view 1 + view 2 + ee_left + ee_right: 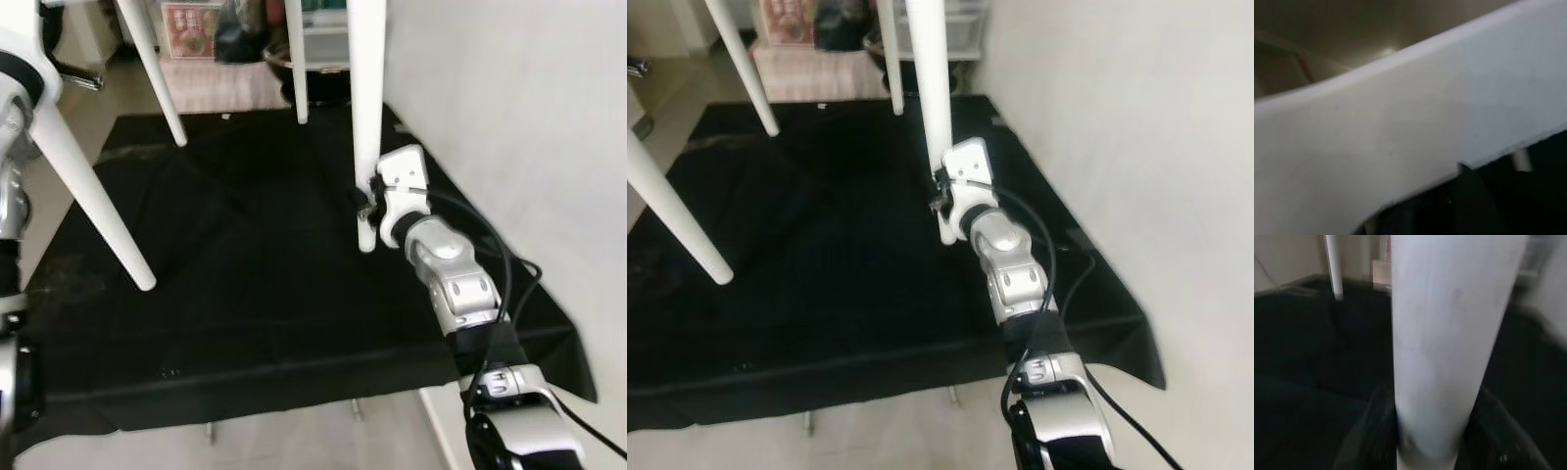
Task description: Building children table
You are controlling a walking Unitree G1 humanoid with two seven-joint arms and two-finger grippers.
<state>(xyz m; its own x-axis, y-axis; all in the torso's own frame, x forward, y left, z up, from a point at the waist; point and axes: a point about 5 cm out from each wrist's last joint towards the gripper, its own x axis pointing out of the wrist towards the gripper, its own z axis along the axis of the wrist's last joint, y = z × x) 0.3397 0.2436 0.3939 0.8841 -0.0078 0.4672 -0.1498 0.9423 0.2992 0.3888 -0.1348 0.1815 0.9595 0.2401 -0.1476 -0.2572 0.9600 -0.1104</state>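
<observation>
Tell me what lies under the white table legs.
A black cloth spreads under the white table legs, over pale floor. The right gripper clasps one leg. What the cloth covers stays hidden.

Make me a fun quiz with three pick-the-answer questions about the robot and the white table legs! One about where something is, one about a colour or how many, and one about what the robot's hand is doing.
1. Where is the right gripper?
A. Flat on the floor
B. Low on the round white table leg nearest the wall
C. On the pale wall

2. How many white table legs stand over the black cloth mat?
A. Two
B. Four
C. Six

3. What is the right gripper doing?
A. Closed around the leg
B. Hanging open in the air
C. Holding a cup

Answers:
1. B, the eye views show it near that leg's bottom end.
2. B, four legs show in the left eye view.
3. A, the right wrist view shows a black finger on each side of the leg.
</observation>
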